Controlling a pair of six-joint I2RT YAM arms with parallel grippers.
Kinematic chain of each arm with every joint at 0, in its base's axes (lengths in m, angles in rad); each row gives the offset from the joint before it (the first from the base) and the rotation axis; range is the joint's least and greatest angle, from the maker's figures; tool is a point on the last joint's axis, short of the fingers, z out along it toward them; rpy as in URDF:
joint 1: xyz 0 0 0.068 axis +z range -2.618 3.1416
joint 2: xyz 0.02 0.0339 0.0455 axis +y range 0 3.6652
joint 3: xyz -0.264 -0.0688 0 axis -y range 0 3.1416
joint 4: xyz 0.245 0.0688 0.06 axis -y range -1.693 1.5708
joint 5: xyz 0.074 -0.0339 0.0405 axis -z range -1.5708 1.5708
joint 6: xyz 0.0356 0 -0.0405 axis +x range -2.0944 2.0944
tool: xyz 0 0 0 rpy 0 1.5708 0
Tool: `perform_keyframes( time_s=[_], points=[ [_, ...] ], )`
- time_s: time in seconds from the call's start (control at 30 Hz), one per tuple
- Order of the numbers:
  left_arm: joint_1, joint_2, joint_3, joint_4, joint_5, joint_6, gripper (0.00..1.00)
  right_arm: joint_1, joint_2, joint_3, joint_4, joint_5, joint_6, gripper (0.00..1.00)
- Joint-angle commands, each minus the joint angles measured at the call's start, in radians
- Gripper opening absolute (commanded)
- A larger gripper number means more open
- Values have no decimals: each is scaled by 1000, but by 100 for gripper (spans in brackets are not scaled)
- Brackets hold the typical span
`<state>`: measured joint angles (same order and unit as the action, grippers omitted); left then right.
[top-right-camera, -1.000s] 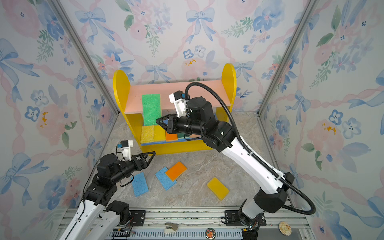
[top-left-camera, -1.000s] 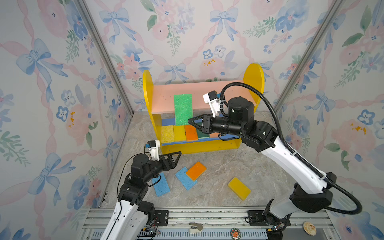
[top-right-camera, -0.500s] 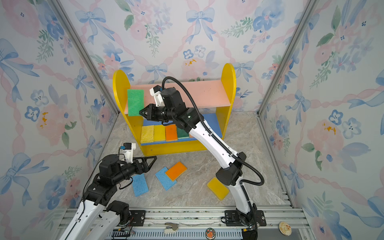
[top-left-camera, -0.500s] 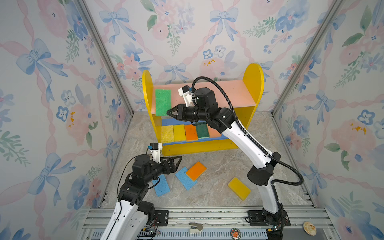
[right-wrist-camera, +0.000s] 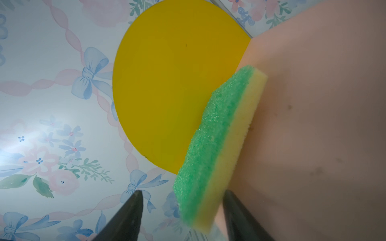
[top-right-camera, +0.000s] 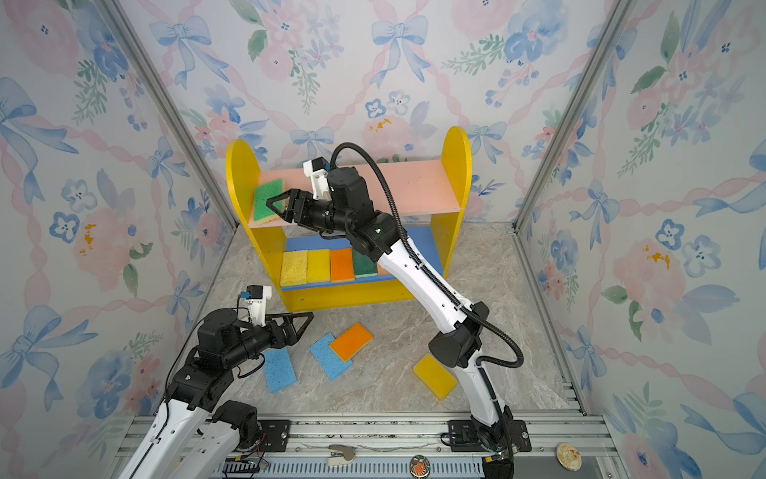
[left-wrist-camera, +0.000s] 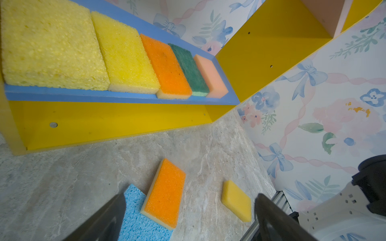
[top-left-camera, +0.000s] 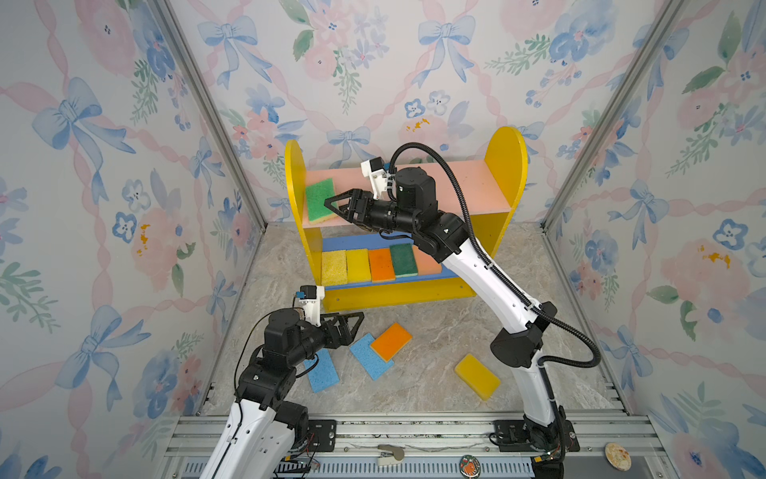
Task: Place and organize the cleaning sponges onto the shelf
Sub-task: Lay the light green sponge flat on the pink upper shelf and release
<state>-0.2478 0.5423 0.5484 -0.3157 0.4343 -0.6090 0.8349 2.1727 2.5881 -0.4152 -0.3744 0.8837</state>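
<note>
The right arm point(top-left-camera: 489, 273) hides most of the peach sponge point(top-left-camera: 426, 265) on the lower board; the left arm point(top-left-camera: 290, 340) covers a blue sponge's point(top-left-camera: 323, 373) corner.

1. Floral wallpaper point(top-left-camera: 373, 62) with blue bows and pink ribbons covers the three surrounding walls.
2. Metal corner posts point(top-left-camera: 207, 108) slant up where the walls meet.
3. The bench point(top-left-camera: 435, 327) has a grey-beige marbled top.
4. A ribbed metal rail point(top-left-camera: 414, 431) runs along the front edge.
5. On the rail lie a small beige item point(top-left-camera: 389, 454) and a round badge point(top-left-camera: 469, 464); a pale speckled disc point(top-left-camera: 617, 456) lies farther right.
</note>
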Motion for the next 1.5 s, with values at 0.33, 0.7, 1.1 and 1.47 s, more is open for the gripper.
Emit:
perform_keyframes(
  time_s=[0.33, 0.7, 1.1, 1.47],
  points=[
    [11, -12, 7, -12, 4, -12, 98, 21, -97, -71, -347, 300, -202, 75],
    [-17, 106, 302, 2, 32, -11, 90, 77, -396, -391, -211, 329, -319, 73],
    [-177, 443, 768, 96, -101, -32, 84, -50, -1017, -1140, -72, 318, -265, 74],
    [-264, 781, 1100, 98, -237, 29, 85, -194, -1133, -1275, -58, 159, -220, 75]
  ],
)
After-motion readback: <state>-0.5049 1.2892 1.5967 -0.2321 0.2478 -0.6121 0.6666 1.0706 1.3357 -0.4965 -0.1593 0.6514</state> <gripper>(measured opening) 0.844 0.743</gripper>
